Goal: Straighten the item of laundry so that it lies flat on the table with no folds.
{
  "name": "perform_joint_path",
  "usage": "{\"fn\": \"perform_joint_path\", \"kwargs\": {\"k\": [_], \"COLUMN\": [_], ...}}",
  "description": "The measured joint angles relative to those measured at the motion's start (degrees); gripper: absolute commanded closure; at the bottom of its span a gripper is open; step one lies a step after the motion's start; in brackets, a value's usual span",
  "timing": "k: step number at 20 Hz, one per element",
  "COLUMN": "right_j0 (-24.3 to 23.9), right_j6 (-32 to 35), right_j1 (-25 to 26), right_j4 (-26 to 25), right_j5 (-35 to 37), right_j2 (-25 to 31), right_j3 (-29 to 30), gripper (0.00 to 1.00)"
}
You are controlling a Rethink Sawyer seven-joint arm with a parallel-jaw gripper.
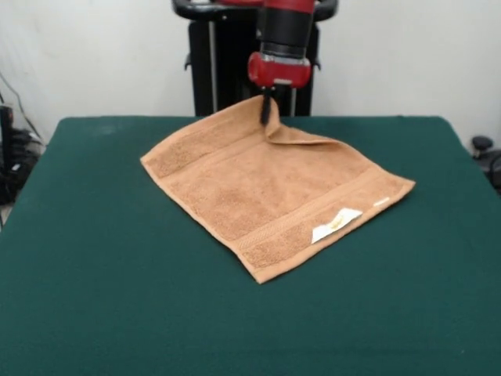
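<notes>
An orange-brown terry towel (270,184) lies spread on the dark green table (102,274), turned like a diamond. Its white label (335,224) shows near the front right edge. The far corner is lifted off the table, with a small fold beside it at the right. My red and black gripper (266,110) comes down from above and is shut on that lifted far corner, holding it just above the cloth. The other corners lie flat on the table.
The robot's black pedestal (227,66) stands behind the table's far edge. Cables and dark gear (12,149) sit off the table's left side, and a dark object (485,153) off its right side.
</notes>
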Motion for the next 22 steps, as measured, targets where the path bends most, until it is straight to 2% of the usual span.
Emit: {"fn": "perform_joint_path", "kwargs": {"k": [1, 3, 6, 16, 22], "right_j0": [2.06, 3.57, 4.16, 1.12, -3.09], "right_j6": [0.00, 0.00, 0.00, 0.00, 0.00], "right_j1": [1.82, 3.78, 6.67, 10.35, 11.17], "right_j4": [2.80, 5.15, 6.80, 6.05, 2.32], "right_j5": [-1.50, -3.10, -5.27, -6.23, -6.25], "right_j2": [-1.94, -3.57, -5.33, -7.16, -7.15], "right_j3": [-0.02, -0.03, -0.05, -0.71, -2.58], "gripper": [1.00, 1.00, 1.00, 1.00, 1.00]}}
